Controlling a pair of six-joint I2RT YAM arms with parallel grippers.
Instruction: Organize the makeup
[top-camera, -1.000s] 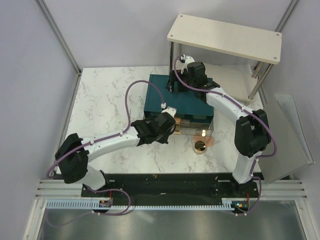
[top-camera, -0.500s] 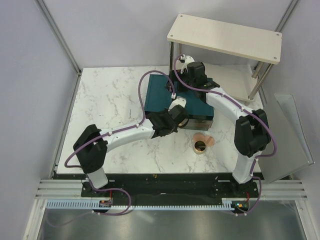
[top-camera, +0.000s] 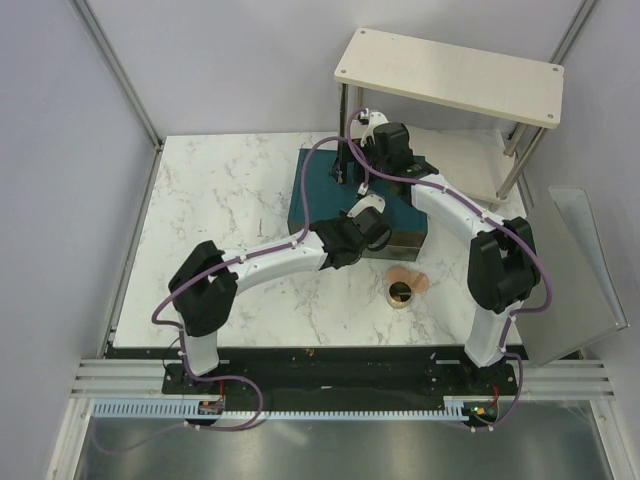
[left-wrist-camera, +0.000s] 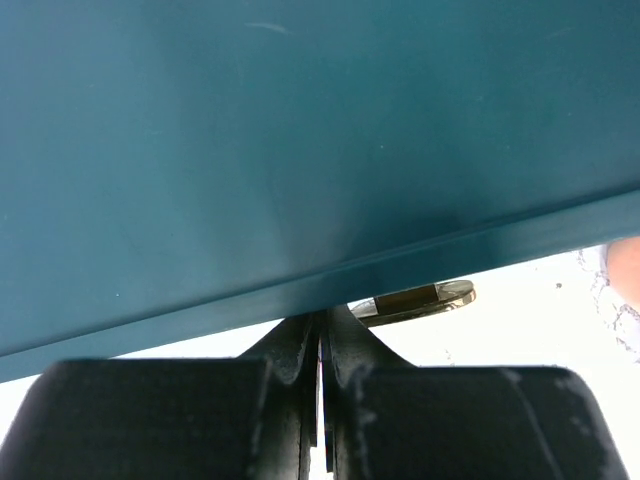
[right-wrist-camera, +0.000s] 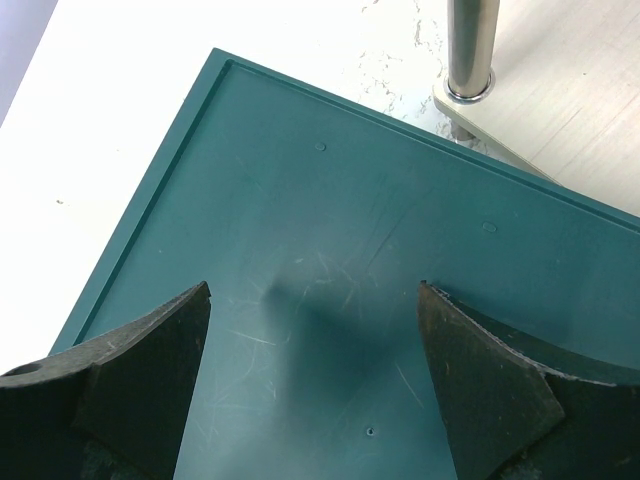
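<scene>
Left tool closed, tips at teal box edge; gold drawer handle peeks past edge; peach pad far right.

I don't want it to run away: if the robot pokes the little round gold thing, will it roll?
Probably not. The gold compact lies flat on the table, so it should slide, not roll. Its rim looks hard and shiny, so likely stiff and a bit slippery. Pushed, it could bump the pink pads beside it.

marble table | on it: teal box, compact, pink pads, shelf
</scene>
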